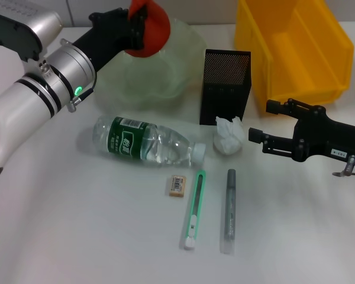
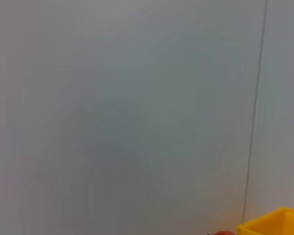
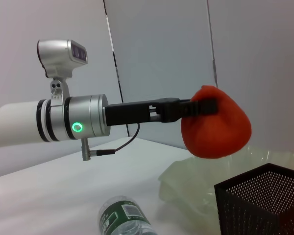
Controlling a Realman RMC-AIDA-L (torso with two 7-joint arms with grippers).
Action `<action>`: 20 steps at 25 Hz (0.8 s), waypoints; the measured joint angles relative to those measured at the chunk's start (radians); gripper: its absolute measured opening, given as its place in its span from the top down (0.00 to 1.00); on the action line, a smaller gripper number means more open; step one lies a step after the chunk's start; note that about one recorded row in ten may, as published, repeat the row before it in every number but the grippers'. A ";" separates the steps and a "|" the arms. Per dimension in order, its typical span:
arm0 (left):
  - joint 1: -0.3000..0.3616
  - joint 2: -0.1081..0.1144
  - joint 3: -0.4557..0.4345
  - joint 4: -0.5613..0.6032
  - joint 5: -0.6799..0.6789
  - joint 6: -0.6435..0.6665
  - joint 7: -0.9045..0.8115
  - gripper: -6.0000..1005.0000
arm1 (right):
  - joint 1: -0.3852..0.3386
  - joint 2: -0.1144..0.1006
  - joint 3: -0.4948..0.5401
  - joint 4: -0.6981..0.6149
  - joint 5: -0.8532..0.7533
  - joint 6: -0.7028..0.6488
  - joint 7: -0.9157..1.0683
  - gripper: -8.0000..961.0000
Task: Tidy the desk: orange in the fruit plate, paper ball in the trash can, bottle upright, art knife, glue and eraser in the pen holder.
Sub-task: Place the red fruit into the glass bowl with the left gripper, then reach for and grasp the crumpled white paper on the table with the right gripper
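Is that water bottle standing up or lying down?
Lying down. The bottle rests on its side on the table, white cap pointing toward the paper ball.

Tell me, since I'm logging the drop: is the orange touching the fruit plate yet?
Apart. The right wrist view shows the orange gripped by the left gripper, hanging above the fruit plate.

White desk point(image 1: 94, 236) with scattered items.
Far: fruit plate point(image 1: 165, 83), pen holder point(image 1: 225, 89), trash can point(image 1: 302, 53). Near: lying bottle point(image 1: 145, 141), paper ball point(image 1: 229, 136), eraser point(image 1: 177, 184), art knife point(image 1: 194, 209), glue point(image 1: 230, 210).
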 joint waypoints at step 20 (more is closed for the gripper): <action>-0.009 0.000 -0.008 -0.002 0.033 -0.018 0.004 0.50 | 0.007 0.000 0.000 0.003 0.000 0.007 0.000 0.19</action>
